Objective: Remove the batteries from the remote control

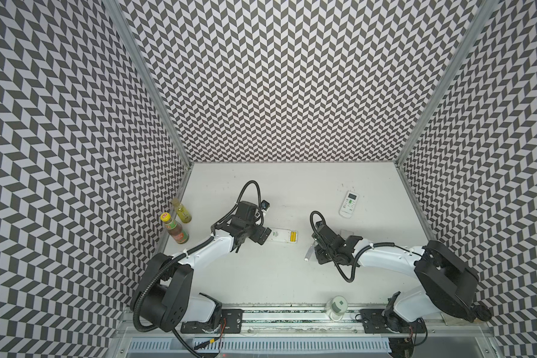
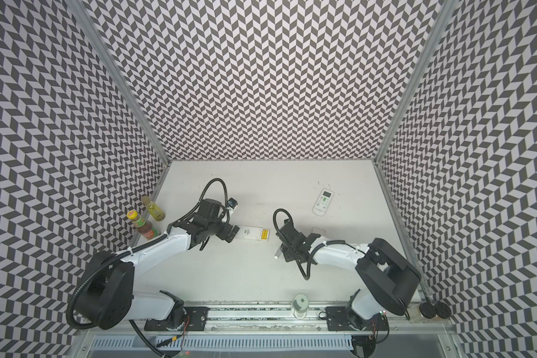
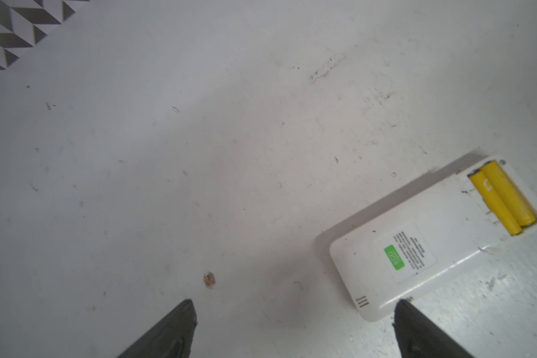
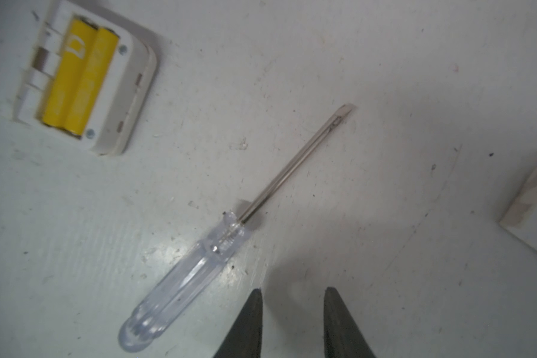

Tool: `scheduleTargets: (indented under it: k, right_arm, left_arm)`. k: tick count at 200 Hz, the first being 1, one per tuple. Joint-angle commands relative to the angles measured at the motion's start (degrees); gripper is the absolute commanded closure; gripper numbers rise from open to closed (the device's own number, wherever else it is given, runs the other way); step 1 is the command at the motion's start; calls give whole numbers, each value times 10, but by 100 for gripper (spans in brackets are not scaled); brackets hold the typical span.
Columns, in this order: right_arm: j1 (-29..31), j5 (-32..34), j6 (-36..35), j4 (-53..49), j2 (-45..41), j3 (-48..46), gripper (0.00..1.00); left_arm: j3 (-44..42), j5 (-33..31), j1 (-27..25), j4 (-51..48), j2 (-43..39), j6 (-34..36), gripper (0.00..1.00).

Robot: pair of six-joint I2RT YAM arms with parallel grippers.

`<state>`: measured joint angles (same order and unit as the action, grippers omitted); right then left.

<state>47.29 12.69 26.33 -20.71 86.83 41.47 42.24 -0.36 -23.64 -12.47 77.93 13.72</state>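
Two yellow cylindrical batteries side by side in open compartment of white plastic remote, face down mid-table. Left gripper spread wide, empty, at remote's end. Right gripper slightly parted, empty, beside clear-handled steel screwdriver.

Yellow batteries in a white remote, set against black-and-white chevron walls.
A green patch and fine black print are carried on the remote's white label. The table is seen as dull white, flecked with dark specks. A second white remote is marked with green buttons. The screwdriver is shown with a clear handle and silver shaft. One bottle is filled yellow-green; the other bottle is brown, yellow-capped, with a red and green label. The arms are clad in white and black.
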Motion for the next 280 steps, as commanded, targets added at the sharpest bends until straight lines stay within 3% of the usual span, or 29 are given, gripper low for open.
scheduleTargets:
  k: [1, 76, 138, 181, 238, 280]
  right_arm:
    - [-4, 14, 2, -3, 3, 6, 69]
    - [33, -4, 62, -55, -19, 84, 45]
    - [66, 26, 85, -79, 89, 128, 42]
    - [69, 39, 98, -90, 76, 99, 48]
    - [62, 41, 84, -62, 52, 53, 71]
    - [49, 18, 50, -1, 54, 44, 79]
  left_arm:
    - [-10, 47, 19, 6, -40, -13, 0]
    - [-18, 92, 64, 12, -93, -39, 0]
    - [-12, 91, 70, 8, -103, -43, 0]
    - [-9, 98, 70, 9, -105, -47, 0]
    - [-8, 118, 70, 8, -112, -51, 0]
    - [1, 164, 75, -1, -123, -49, 0]
